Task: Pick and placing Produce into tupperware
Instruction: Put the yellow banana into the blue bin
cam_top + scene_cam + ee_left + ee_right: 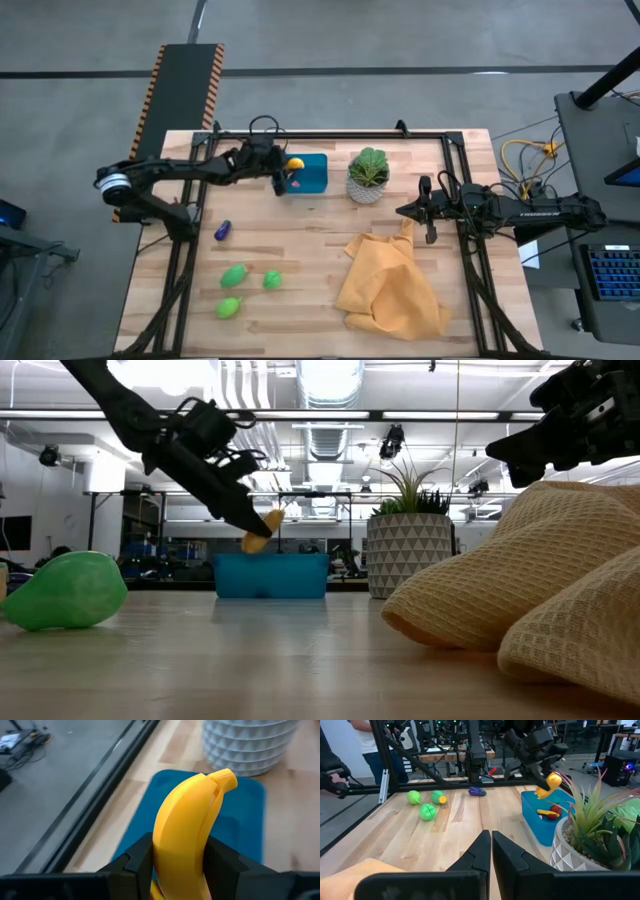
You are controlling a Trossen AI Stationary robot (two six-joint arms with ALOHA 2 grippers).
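A yellow banana (190,815) hangs over the left end of the teal tupperware (314,175), with my left gripper (283,172) shut on it. Small red and yellow pieces (550,811) lie inside the tupperware (540,822). Three green pieces (233,275) (272,280) (229,307) and a purple one (222,230) rest on the table toward the near left. My right gripper (405,211) stays shut and empty at the right, above the yellow cloth's far edge. My left gripper pinches the banana's two sides (165,847) between its two fingers (142,860), back from the stem end (225,777), which juts out past the fingertips. The fingers slant down from the table's left. The banana (262,528) is lifted clear, just above the tupperware's rim (270,557).
A potted plant in a white patterned pot (368,178) stands right of the tupperware. A crumpled yellow cloth (390,285) covers the near right. A black frame (330,135) runs along the table's far and side edges. A person (332,767) stands beyond the table.
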